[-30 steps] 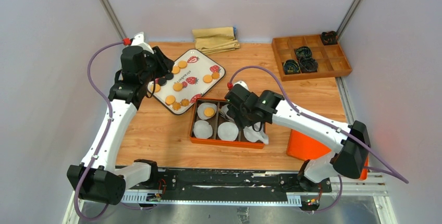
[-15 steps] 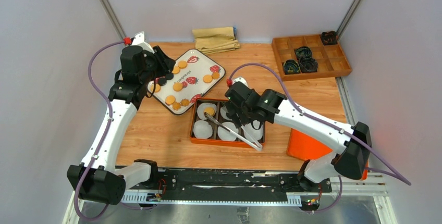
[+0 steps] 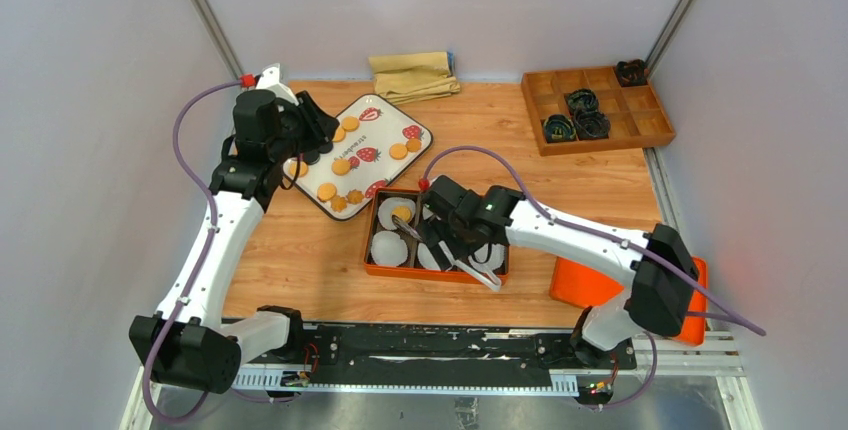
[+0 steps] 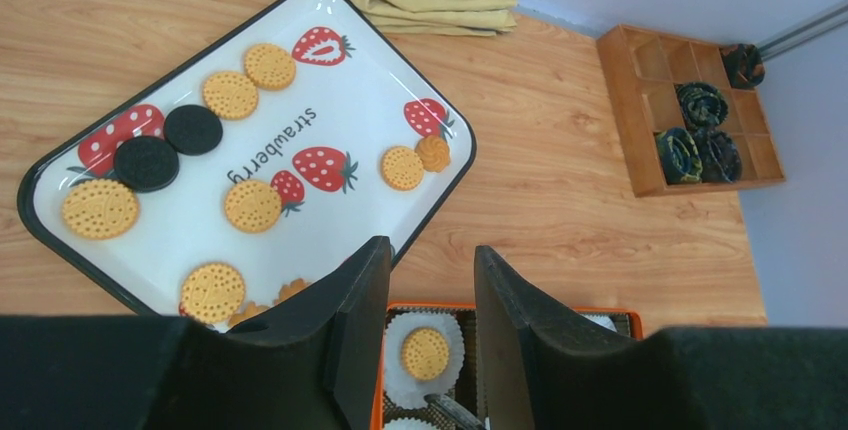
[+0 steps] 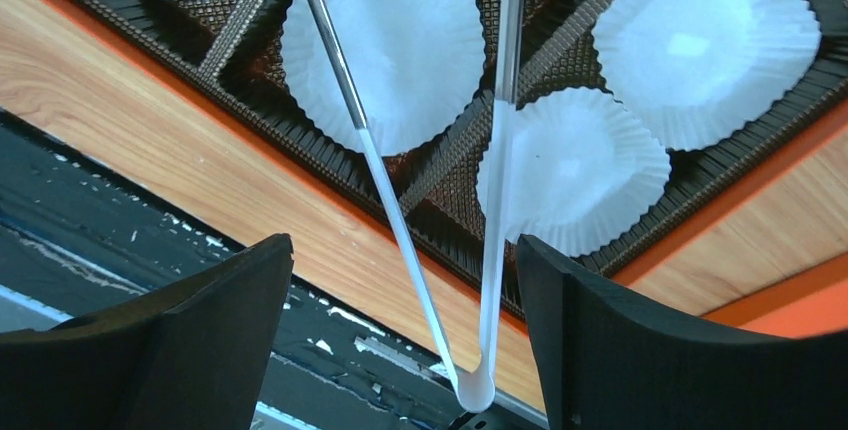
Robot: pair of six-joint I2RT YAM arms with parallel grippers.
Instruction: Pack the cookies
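- Top view: left gripper hangs over the left edge of the strawberry tray, jaws apart, nothing in them.
- The cookies are mostly spread on that tray, golden ones plus a couple of black.
- One cookie in the box sits in a paper cup at the far-left cell of the orange box.
- Right gripper is low over the box. Tongs lie slanted across the box, hinge end toward the near-right corner.
- Folded cloth at the far edge, wooden divider tray far right.
- Left wrist: fingers spread moderately, gap empty. Golden cookies and black cookies lie on the tray. The boxed cookie shows between the fingers.
- Right wrist: right gripper is wide. The tongs lie between the fingers with clear gaps on both sides, not gripped. White cups sit below in the box.
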